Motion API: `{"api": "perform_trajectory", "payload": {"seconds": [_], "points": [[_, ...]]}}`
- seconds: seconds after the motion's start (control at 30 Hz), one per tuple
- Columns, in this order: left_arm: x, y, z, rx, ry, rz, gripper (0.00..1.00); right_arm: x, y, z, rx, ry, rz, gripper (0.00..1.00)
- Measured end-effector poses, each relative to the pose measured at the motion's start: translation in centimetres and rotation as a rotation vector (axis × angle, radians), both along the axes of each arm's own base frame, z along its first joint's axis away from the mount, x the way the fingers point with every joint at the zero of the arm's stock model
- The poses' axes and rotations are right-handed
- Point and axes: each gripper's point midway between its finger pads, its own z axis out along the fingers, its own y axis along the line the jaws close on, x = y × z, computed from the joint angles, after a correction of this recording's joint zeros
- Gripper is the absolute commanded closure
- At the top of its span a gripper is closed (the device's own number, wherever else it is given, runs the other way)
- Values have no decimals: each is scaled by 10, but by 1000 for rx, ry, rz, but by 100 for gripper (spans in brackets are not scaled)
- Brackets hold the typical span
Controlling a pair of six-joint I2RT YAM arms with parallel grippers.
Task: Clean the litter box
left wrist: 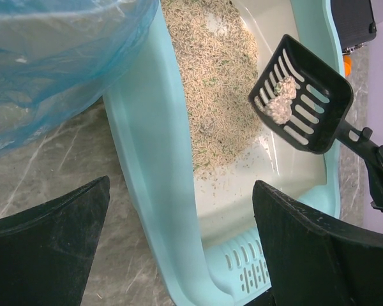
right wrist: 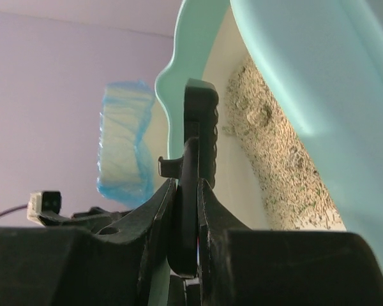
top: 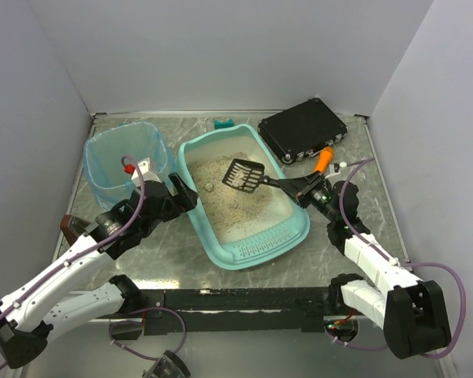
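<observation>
The teal litter box (top: 256, 250) lies mid-table with beige litter (top: 225, 201) inside. My right gripper (top: 306, 188) is shut on the handle of a black slotted scoop (top: 244, 175), held above the litter. In the left wrist view the scoop (left wrist: 306, 102) carries a pale clump (left wrist: 279, 107). In the right wrist view the fingers (right wrist: 186, 185) pinch the scoop handle (right wrist: 190, 217). My left gripper (top: 183, 195) is open and straddles the box's left rim (left wrist: 154, 191). One jaw is outside the box and one is over its left side (left wrist: 242, 264).
A white bin lined with a blue bag (top: 126, 157) stands just left of the box, close to my left gripper. A black case (top: 303, 127) sits at the back right, with an orange object (top: 324, 159) beside it. A small teal piece (top: 223, 123) lies near the back wall.
</observation>
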Motion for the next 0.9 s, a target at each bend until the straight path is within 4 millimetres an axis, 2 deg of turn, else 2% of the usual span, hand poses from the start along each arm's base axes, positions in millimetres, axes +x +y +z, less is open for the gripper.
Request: {"api": "perform_trajectory", "payload": {"seconds": [0.13, 0.27, 0.53, 0.67, 0.9], "points": [[-4, 4, 6, -15, -16, 0, 3, 5, -7, 3, -17, 5, -3, 100], [-9, 9, 11, -33, -39, 3, 3, 13, -3, 26, 2, -56, 23, 100], [-11, 11, 11, -30, -35, 3, 3, 10, 4, 7, -34, 14, 110, 100], [-11, 11, 11, -30, -36, 3, 3, 11, 7, 21, -33, -25, 141, 100], [-11, 11, 6, -23, -28, 3, 3, 13, 13, 28, 58, -44, 179, 100]]}}
